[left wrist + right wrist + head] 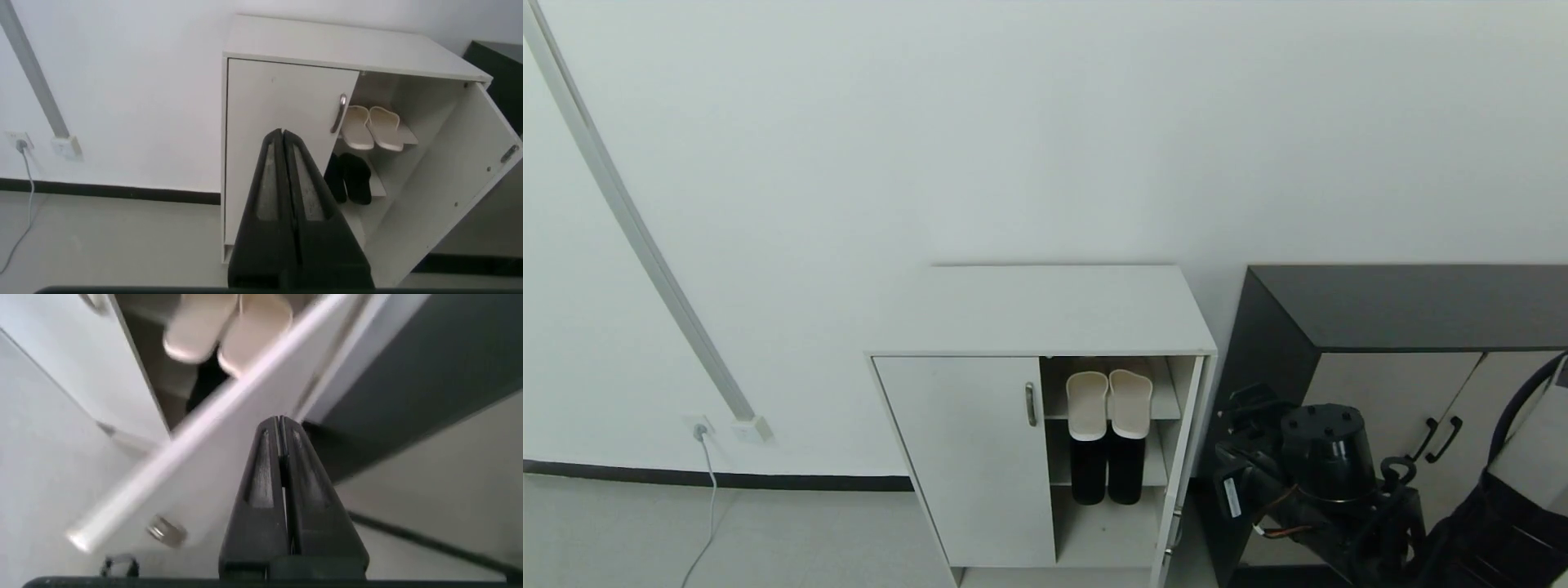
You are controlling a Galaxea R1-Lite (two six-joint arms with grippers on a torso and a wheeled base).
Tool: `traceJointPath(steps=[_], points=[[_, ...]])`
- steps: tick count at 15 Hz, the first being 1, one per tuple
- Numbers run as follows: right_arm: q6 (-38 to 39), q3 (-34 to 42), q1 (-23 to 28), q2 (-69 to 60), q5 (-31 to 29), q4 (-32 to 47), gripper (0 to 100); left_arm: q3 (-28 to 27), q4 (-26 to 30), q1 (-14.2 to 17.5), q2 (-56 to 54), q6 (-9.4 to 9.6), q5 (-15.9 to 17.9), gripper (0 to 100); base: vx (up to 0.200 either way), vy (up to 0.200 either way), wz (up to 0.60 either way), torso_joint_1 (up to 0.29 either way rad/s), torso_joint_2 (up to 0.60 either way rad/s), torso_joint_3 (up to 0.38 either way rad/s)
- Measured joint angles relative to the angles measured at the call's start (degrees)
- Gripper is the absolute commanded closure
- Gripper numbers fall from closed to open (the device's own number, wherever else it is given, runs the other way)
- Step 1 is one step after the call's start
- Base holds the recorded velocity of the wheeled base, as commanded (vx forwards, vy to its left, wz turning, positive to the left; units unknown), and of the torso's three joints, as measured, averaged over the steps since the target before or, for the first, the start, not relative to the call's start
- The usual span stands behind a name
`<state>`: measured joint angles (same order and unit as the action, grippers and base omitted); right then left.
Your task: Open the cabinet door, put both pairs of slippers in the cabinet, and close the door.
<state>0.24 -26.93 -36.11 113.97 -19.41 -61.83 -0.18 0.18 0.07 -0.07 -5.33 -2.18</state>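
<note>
The white cabinet (1045, 310) stands against the wall, its left door (968, 457) closed and its right door (458, 175) swung open. A cream pair of slippers (1108, 404) rests on the upper shelf. A black pair of slippers (1107, 469) sits on the shelf below. My left gripper (283, 132) is shut and empty, out in front of the closed left door. My right gripper (280, 420) is also shut and empty, close to the outer side of the open door (204, 449), near its handle (166, 531). The cream slippers (229, 327) lie beyond that door's edge.
A dark cabinet (1405, 306) with two handled doors stands directly right of the white one. A wall socket with a hanging cable (698, 429) and a slanted conduit (629, 220) are on the left wall. Bare floor lies left of the cabinet.
</note>
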Motion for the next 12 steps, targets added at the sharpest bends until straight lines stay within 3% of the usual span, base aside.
traceJointPath(steps=[5, 12], points=[[0.0, -3.1, 0.5, 2.6, 4.3, 0.0, 100, 0.0, 0.0, 0.0, 0.0, -0.09, -0.1, 100, 0.000, 0.000, 0.00, 0.000, 0.00, 0.000], [0.0, -10.7, 0.5, 9.1, 4.5, 0.3, 100, 0.0, 0.0, 0.0, 0.0, -0.11, -0.1, 100, 0.000, 0.000, 0.00, 0.000, 0.00, 0.000]])
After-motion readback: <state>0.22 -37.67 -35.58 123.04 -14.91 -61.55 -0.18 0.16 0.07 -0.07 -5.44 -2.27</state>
